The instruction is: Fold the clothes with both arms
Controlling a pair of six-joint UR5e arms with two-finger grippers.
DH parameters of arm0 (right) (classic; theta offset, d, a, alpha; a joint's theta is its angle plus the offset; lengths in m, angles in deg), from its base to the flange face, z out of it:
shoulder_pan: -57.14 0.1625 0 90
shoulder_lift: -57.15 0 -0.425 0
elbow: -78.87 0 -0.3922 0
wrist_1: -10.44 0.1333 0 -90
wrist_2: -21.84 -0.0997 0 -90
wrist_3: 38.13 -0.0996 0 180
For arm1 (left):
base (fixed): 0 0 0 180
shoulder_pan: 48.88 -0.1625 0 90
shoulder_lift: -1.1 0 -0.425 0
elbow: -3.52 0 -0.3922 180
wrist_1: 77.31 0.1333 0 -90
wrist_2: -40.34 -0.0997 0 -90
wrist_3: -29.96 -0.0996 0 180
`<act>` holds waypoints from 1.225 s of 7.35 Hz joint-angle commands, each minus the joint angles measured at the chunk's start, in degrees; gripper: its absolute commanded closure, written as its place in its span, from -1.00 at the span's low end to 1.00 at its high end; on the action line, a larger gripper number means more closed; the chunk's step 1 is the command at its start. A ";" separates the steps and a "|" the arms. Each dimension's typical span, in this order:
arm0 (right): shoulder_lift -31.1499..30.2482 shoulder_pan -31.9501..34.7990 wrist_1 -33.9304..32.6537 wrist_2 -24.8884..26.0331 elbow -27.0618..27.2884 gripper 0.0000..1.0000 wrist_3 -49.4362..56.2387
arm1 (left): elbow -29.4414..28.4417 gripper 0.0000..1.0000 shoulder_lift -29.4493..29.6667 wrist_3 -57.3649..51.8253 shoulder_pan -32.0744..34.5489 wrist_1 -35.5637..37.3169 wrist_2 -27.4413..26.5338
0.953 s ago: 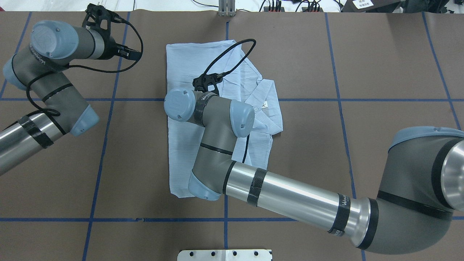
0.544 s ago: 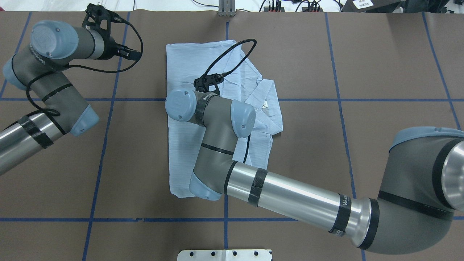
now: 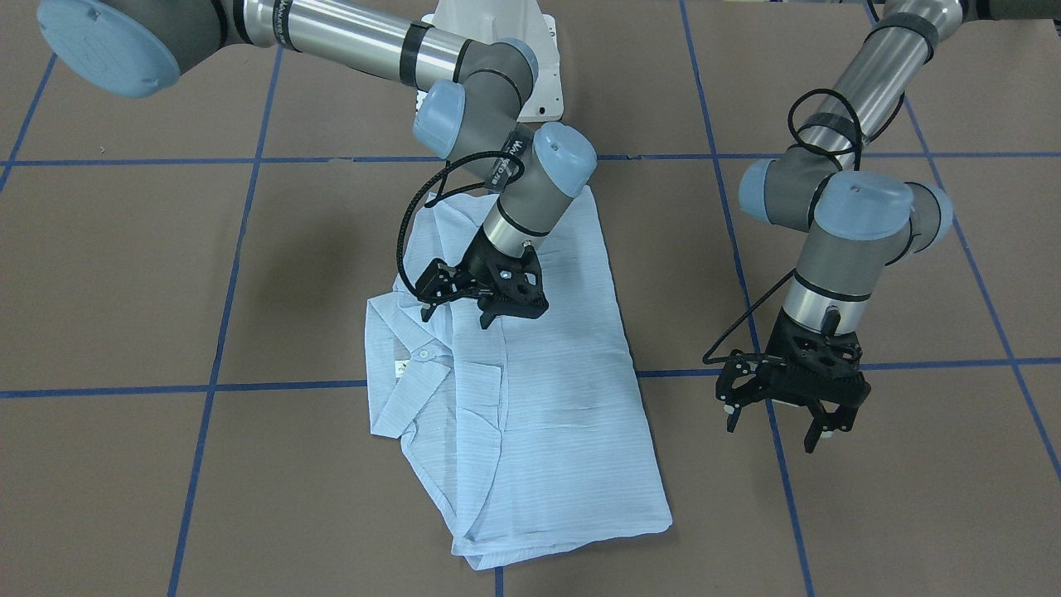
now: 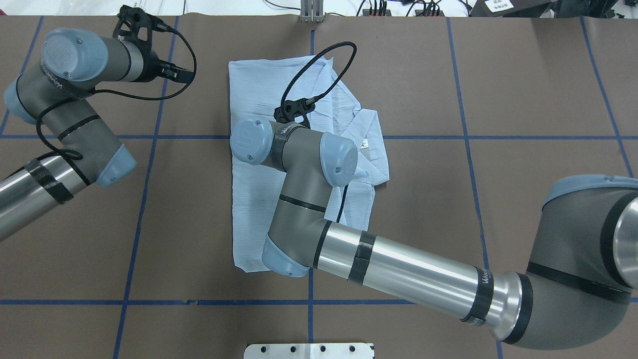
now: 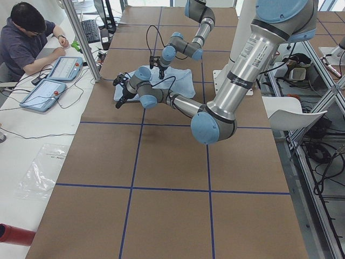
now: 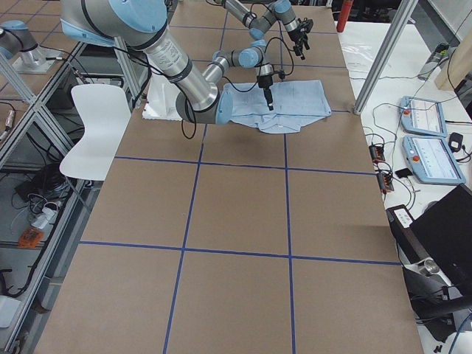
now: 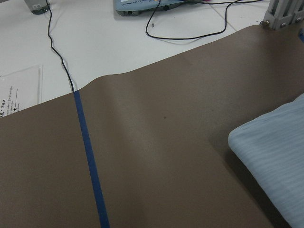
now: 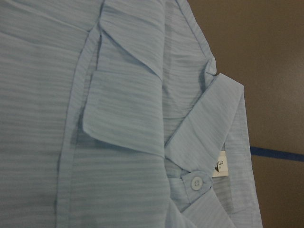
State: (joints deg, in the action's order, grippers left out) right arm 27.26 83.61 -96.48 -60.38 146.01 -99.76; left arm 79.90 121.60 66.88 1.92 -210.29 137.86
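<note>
On your brown table (image 4: pixel 523 75), the right arm (image 4: pixel 408 271) hides the middle of the shirt (image 3: pixel 547 414) from overhead. The shirt lies at centre: thin, finely striped cloth folded into a long block running near to far. The right gripper (image 3: pixel 489 313) hangs just over it, jaws spread and empty. The left gripper (image 3: pixel 808 419), off to the left, is likewise. The collar (image 8: pixel 209 123) points right.

Bright, even light from overhead. Soft, faint shadows lie on the brown surface (image 3: pixel 124 274). A glare streak runs along the right arm (image 4: pixel 413 271). Both wrist views look slightly soft.
</note>
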 commanded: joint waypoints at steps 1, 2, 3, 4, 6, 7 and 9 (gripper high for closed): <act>-0.70 0.86 -0.31 -0.13 1.06 -1.00 0.63 | 0.00 -1.00 0.00 0.00 0.00 0.00 0.05; -0.88 0.95 -0.22 -0.74 3.94 -1.00 0.63 | 0.00 -1.00 0.00 0.00 0.00 0.00 -0.04; -2.70 0.86 -0.14 -2.40 10.06 -1.00 0.11 | 0.00 -1.00 0.00 -0.09 0.00 0.00 -0.04; -7.07 -0.27 0.21 -3.11 17.60 -1.00 -0.33 | -0.09 -1.00 0.00 -0.17 0.00 0.00 0.05; -10.72 -4.83 0.57 -2.94 23.82 -0.94 -0.60 | -0.09 -1.00 0.00 -0.09 0.00 0.00 -0.04; -11.24 -6.59 3.53 -2.77 23.83 -0.51 -0.25 | -0.09 -1.00 0.00 -0.09 0.00 0.00 -0.04; -12.04 -8.19 5.31 -3.55 23.83 -0.10 3.33 | -0.09 -1.00 -0.09 -0.18 0.00 0.00 -0.04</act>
State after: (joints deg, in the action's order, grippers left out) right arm 15.73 76.53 -92.20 -63.51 169.68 -98.81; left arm 79.81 121.54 66.73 1.92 -210.29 137.82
